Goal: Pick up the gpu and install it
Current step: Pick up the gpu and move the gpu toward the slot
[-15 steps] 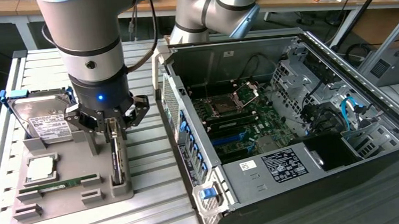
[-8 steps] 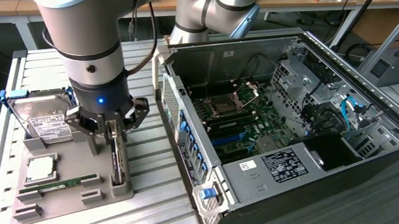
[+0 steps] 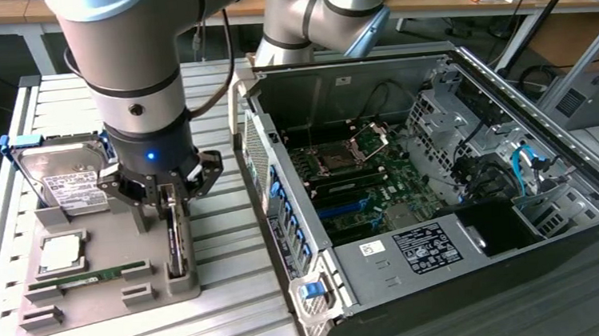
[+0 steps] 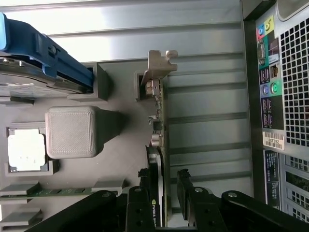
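The gpu [image 3: 175,243] stands on its long edge in a slot of the grey parts holder [image 3: 96,300], at the holder's side nearest the computer case. In the wrist view the gpu [image 4: 161,126] is a thin dark board seen edge-on, with its silver bracket [image 4: 160,65] at the far end. My gripper [image 3: 167,196] is lowered over the card's middle. The gripper [image 4: 165,194] is open and straddles the board, one black finger [image 4: 186,191] standing a little apart from it on the case side. Nothing is held.
A silver hard drive [image 3: 63,182] with a blue clip, a square processor [image 3: 60,251] and a green memory stick [image 3: 86,278] share the holder. The open computer case [image 3: 440,181] lies at the exterior view's right, motherboard [image 3: 349,184] exposed. Slatted metal table [image 3: 237,317] underneath.
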`<state>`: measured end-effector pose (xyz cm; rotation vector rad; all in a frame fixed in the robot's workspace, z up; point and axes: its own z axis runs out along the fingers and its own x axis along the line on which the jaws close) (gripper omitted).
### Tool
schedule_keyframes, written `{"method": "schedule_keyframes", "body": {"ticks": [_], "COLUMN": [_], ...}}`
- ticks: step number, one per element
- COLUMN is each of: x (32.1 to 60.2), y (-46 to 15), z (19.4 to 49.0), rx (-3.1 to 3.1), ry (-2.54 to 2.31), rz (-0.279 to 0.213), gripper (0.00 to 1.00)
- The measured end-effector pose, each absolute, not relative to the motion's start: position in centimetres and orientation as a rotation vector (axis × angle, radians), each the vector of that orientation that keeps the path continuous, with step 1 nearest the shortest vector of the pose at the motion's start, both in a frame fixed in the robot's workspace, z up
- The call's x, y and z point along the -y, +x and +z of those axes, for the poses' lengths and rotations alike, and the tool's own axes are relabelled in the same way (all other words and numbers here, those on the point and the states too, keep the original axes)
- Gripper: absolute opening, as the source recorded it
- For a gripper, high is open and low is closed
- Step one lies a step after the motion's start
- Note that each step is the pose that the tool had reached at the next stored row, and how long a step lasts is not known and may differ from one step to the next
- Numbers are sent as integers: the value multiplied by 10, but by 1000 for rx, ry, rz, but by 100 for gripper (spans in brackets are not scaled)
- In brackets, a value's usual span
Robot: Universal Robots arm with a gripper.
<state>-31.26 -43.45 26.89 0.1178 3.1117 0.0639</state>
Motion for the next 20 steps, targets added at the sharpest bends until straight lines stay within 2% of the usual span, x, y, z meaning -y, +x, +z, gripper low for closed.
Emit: {"method": "schedule_keyframes", "body": {"ticks": [20], "x": [436], "y": [-314], "z": [255], "rx": [-3112], "ry": [118], "rz": [64], "gripper": [36]}}
